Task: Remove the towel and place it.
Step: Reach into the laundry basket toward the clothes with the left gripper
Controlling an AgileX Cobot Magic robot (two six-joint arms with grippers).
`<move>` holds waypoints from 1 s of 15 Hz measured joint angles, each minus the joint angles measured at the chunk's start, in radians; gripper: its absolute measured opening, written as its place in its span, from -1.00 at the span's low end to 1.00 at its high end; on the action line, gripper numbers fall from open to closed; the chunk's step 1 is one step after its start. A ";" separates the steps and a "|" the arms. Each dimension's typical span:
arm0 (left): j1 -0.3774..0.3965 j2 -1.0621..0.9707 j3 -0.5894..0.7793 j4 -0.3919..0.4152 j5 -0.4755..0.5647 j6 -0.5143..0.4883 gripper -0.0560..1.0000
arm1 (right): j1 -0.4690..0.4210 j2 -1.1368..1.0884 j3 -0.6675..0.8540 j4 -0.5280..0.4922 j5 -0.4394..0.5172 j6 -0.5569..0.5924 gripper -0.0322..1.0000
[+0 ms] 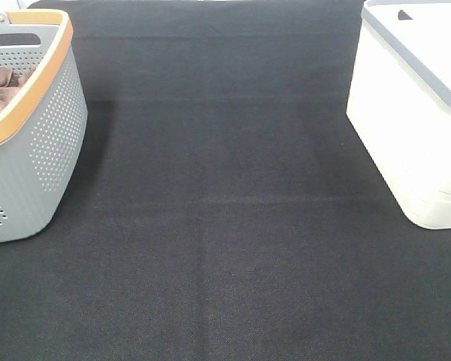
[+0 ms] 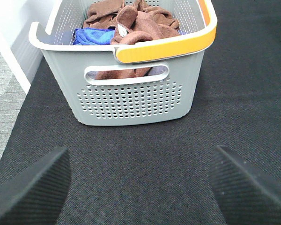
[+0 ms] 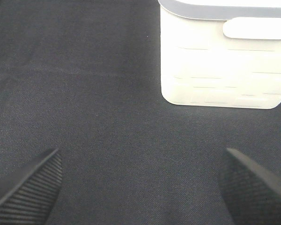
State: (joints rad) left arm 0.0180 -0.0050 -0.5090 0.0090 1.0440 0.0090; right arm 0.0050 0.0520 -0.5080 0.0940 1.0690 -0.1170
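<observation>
Towel [image 2: 145,28] beside blue cloth [image 2: 91,35] unseen overhead

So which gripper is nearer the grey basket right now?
Left. The left gripper faces the grey basket; the right gripper faces the white bin on the mat's opposite side.

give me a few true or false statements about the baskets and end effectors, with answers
1. The brown towel lies inside the grey basket. True.
2. A blue cloth is in that basket too. True.
3. The left end effector grips the towel. False: it is open and empty.
4. The white bin stands left of the basket. False: it stands on the right.
5. The right end effector is open. True.
</observation>
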 joint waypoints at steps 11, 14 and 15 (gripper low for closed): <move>0.000 0.000 0.000 0.000 0.000 0.000 0.58 | 0.000 0.000 0.000 0.000 0.000 0.000 0.71; 0.000 0.000 0.000 0.000 0.000 0.000 0.58 | 0.000 0.000 0.000 0.000 0.000 0.000 0.71; 0.000 0.000 0.000 0.000 0.000 0.000 0.58 | 0.000 0.000 0.000 0.000 0.000 0.000 0.71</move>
State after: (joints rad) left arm 0.0180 -0.0050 -0.5090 0.0090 1.0440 0.0090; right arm 0.0050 0.0520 -0.5080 0.0940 1.0690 -0.1170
